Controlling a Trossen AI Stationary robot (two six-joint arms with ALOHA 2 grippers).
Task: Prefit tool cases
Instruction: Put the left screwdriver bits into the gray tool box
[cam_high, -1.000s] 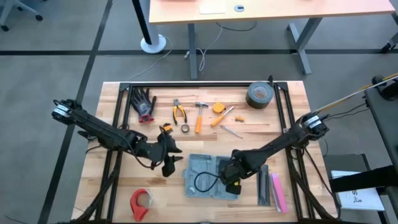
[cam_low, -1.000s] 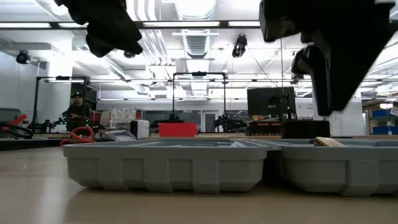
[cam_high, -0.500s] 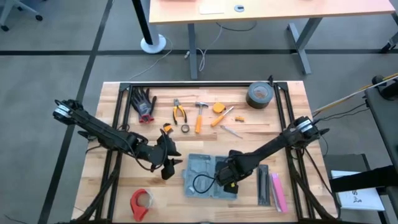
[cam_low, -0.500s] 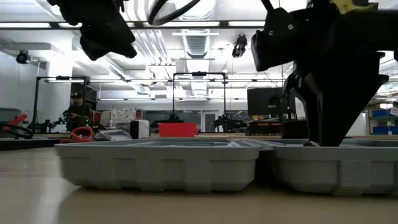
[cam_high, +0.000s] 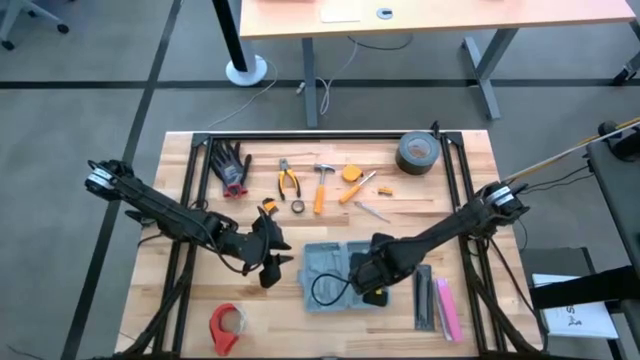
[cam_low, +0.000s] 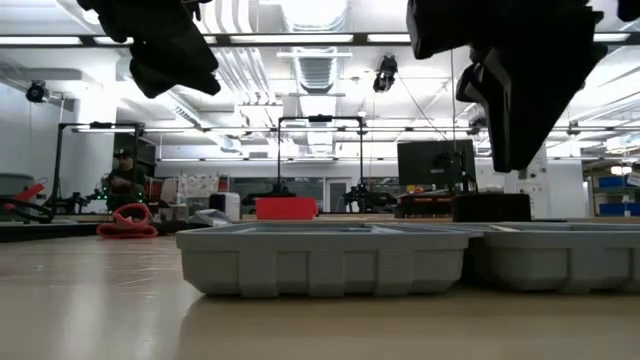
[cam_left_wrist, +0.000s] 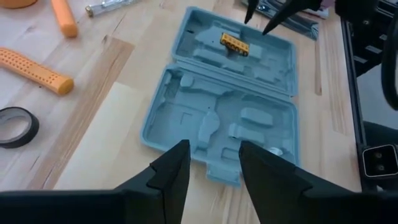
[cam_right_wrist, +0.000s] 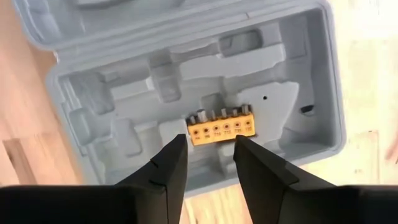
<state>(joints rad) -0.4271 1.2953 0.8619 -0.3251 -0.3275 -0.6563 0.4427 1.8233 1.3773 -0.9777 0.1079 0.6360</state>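
Right gripper (cam_right_wrist: 208, 165) hangs directly above the open tool case (cam_right_wrist: 186, 93), fingers parted and holding nothing. Just beyond its fingertips (cam_right_wrist: 174, 152) a small yellow bit holder (cam_right_wrist: 221, 126) lies in one moulded recess of the grey tray, a row of bit ends showing along its edge; small markings on its face cannot be read. The remaining recesses of that half show no tools.

Left gripper (cam_left_wrist: 211, 162) sits beside the case's other half, also spread apart and empty, pointing toward the case edge nearest it. In the high view the left gripper (cam_high: 270, 258) is just left of the tool case (cam_high: 335, 280), and the right gripper (cam_high: 368, 283) is over the case's right half, while a black cable loop (cam_high: 322, 290) crosses the left half.

Case lies opened flat on the desk (cam_high: 200, 300), toward its front middle. Red tape roll (cam_high: 226, 325) lies front left, black and pink bars (cam_high: 437, 303) to the right of the case, hammer (cam_high: 321, 187) and grey tape roll (cam_high: 416, 152) farther back.
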